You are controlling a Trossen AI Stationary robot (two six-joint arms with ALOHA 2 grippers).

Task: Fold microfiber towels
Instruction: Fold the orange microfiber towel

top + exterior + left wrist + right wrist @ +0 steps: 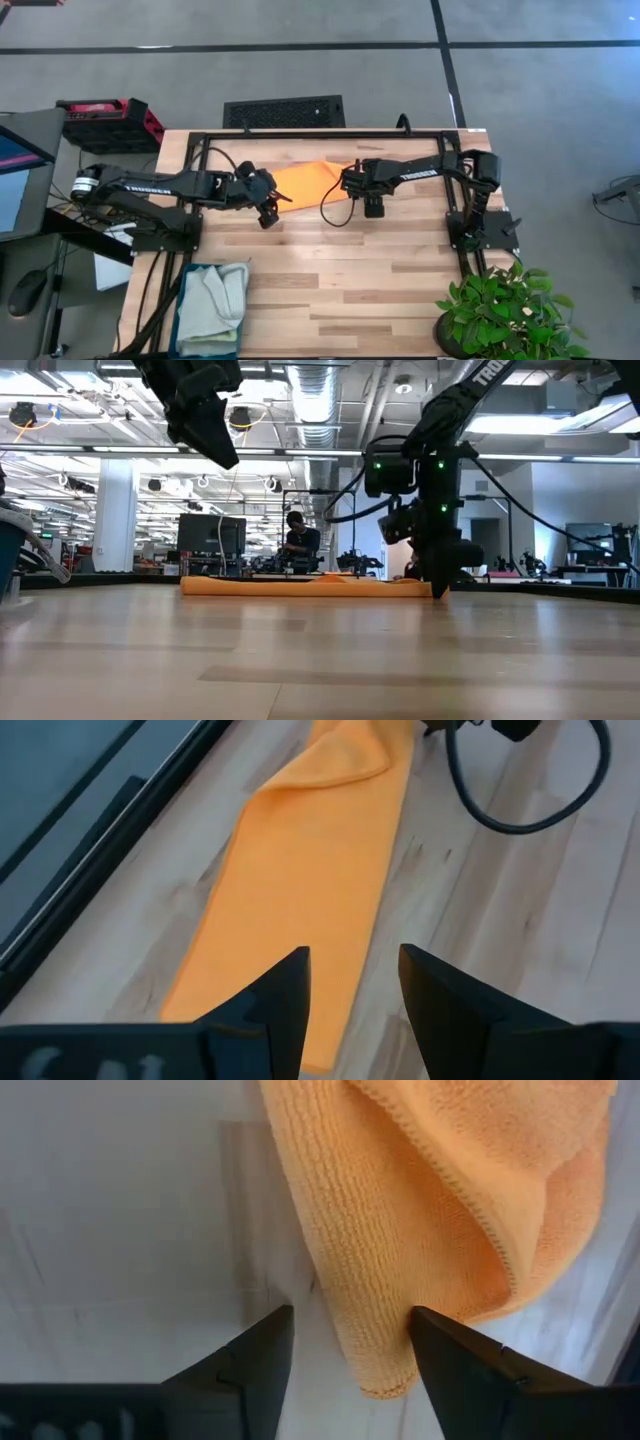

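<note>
High view, one orange towel (305, 180) between left gripper (268, 212) and right gripper (372, 207), both parted, empty.

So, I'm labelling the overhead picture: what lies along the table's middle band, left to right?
Left tool, open above the wood → bright orange microfiber towel, lying flat → right tool, open at the towel's right end → black base of the right arm.

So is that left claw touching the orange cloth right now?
Apart. The low view shows the left gripper raised high above the orange towel, lying flat on the table.
</note>
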